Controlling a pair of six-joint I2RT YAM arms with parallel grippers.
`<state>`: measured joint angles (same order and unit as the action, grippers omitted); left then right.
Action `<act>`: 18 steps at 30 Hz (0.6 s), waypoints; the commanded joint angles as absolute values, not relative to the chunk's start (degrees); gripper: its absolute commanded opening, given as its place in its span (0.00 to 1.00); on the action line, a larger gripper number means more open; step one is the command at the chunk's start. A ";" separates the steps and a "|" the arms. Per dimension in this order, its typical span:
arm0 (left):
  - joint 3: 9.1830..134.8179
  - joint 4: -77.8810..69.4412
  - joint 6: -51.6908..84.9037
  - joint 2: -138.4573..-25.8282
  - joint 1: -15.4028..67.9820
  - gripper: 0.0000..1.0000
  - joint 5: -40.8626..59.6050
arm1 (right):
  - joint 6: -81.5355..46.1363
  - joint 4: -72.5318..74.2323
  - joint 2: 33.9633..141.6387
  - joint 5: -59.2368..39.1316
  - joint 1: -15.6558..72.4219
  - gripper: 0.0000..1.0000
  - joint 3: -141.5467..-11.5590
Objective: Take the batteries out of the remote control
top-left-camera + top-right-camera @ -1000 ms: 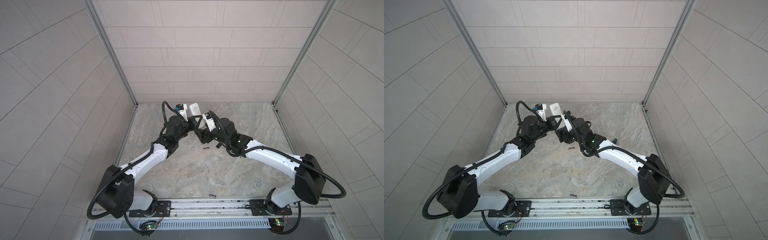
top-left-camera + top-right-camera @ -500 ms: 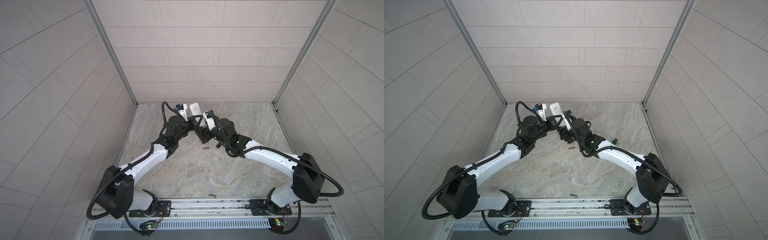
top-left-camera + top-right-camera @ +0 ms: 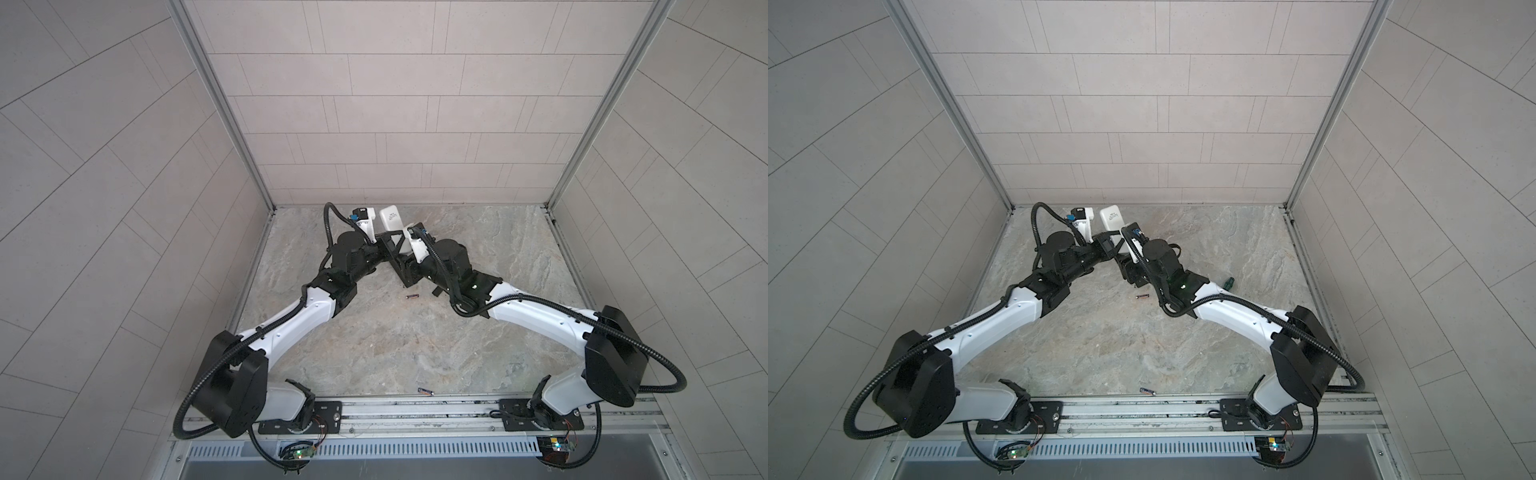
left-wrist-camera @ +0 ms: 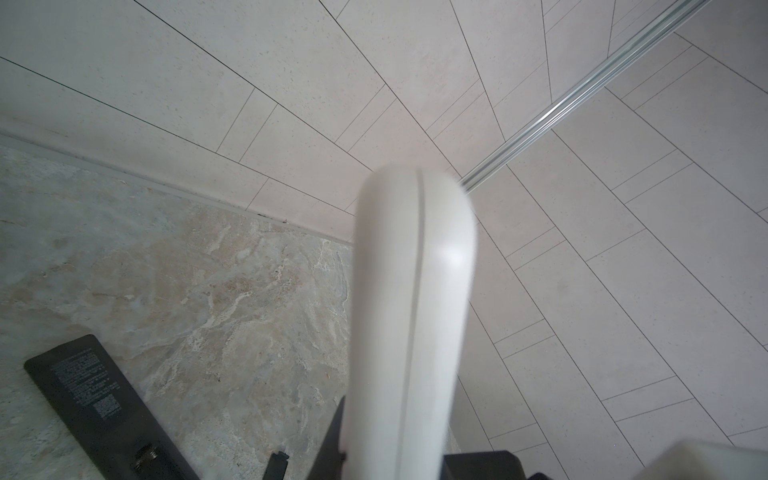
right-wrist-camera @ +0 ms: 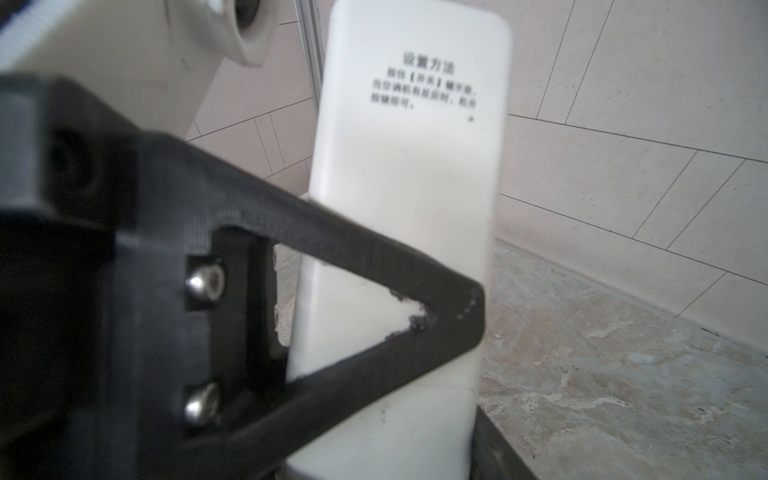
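Left end effector [image 3: 390, 245] is clamped on the white remote [image 3: 390, 218], which stands upright. Right end effector [image 3: 403, 262] crowds the remote's lower end; whether it is apart or together, can't tell. One battery [image 3: 412, 296] lies on the table [image 3: 498, 257] near the remote, and a second battery [image 3: 425, 390] lies well apart from it.

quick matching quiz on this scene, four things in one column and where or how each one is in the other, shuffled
Things:
1 white remote
2 black remote
3 screwdriver
4 loose batteries

States:
a lying flat on the table, printed label up
b green handle, on the table beside the right arm
c upright, clamped in the left end effector
d one mid-table, one by the front rail

Pairs: 1-c, 2-a, 3-b, 4-d
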<state>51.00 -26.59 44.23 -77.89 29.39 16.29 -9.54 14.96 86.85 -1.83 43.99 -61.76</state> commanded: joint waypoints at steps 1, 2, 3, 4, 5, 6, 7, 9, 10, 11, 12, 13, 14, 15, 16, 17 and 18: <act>53.26 -27.24 43.00 -77.26 29.14 0.18 16.83 | -7.85 15.56 84.82 -0.92 44.12 0.52 -60.52; 53.51 -27.10 42.89 -77.35 28.97 0.20 16.83 | -7.82 15.35 84.70 -0.92 44.12 0.52 -60.31; 53.68 -27.12 42.81 -77.37 28.75 0.23 16.88 | -7.55 15.22 84.47 -1.07 44.19 0.51 -60.06; 53.82 -27.18 42.80 -77.35 28.45 0.27 16.88 | -7.48 14.97 84.30 -1.05 44.13 0.50 -59.95; 53.96 -27.08 42.68 -77.42 28.19 0.29 16.94 | -7.25 14.75 84.20 -1.21 44.12 0.49 -59.88; 54.12 -27.15 42.56 -77.48 27.77 0.30 17.26 | -7.15 14.49 84.03 -1.34 44.12 0.49 -59.77; 54.27 -27.03 42.38 -77.44 27.52 0.30 17.48 | -7.11 14.13 84.02 -1.40 44.14 0.48 -59.80; 54.74 -26.78 42.10 -77.52 26.87 0.30 17.66 | -6.68 13.51 84.10 -2.04 44.12 0.48 -59.76; 54.95 -26.81 41.88 -77.68 26.60 0.31 17.97 | -6.68 13.05 84.19 -2.23 44.12 0.48 -59.94; 55.51 -26.42 41.84 -77.78 26.38 0.31 18.26 | -6.38 12.76 84.20 -2.81 44.12 0.48 -60.07; 56.02 -25.65 41.09 -78.00 26.15 0.31 18.44 | -6.32 12.58 84.21 -3.16 44.12 0.48 -60.03; 56.34 -25.29 40.10 -78.10 25.90 0.32 18.54 | -6.33 12.33 84.20 -3.32 44.12 0.48 -60.03; 56.52 -25.06 39.91 -78.21 25.63 0.31 18.52 | -6.03 12.07 84.29 -3.86 44.12 0.48 -60.03; 56.66 -25.26 39.80 -78.46 25.38 0.30 18.79 | -5.79 11.56 84.36 -4.16 44.20 0.48 -60.26; 56.89 -25.32 39.75 -78.82 25.16 0.29 19.14 | -5.71 10.97 84.46 -4.30 44.21 0.48 -60.54; 57.19 -25.24 39.76 -79.09 24.93 0.27 19.71 | -5.35 10.45 84.61 -4.71 44.21 0.48 -60.82; 57.38 -25.34 39.81 -79.41 24.79 0.23 20.21 | -5.11 10.07 84.72 -4.92 44.21 0.48 -61.14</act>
<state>55.22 -24.60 40.91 -78.63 25.41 18.46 -6.59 12.03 86.11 -3.42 43.99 -60.16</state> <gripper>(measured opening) 0.249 0.578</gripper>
